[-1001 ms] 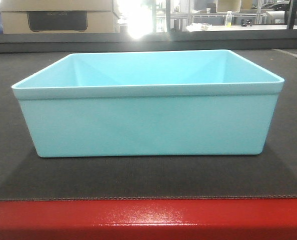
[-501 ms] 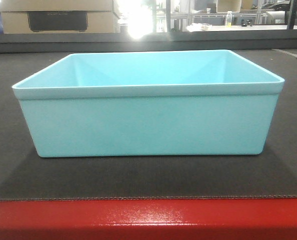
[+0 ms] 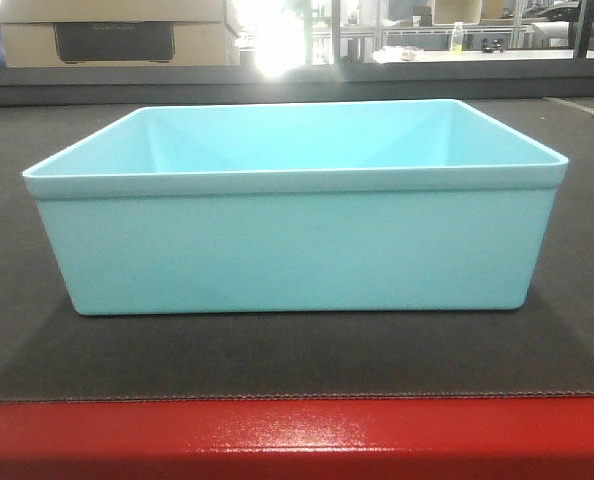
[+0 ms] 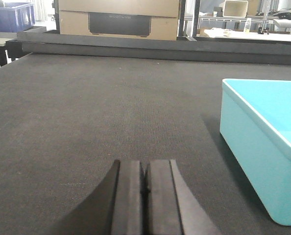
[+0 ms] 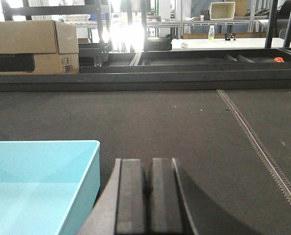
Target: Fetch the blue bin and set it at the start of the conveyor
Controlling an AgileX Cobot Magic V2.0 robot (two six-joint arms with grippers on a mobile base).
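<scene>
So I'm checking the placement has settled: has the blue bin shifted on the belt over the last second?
No. The blue bin sits at the same spot relative to the red edge strip of the conveyor belt.

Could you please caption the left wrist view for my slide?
Shut left end effector over the belt, apart from the blue bin on its right.
</scene>
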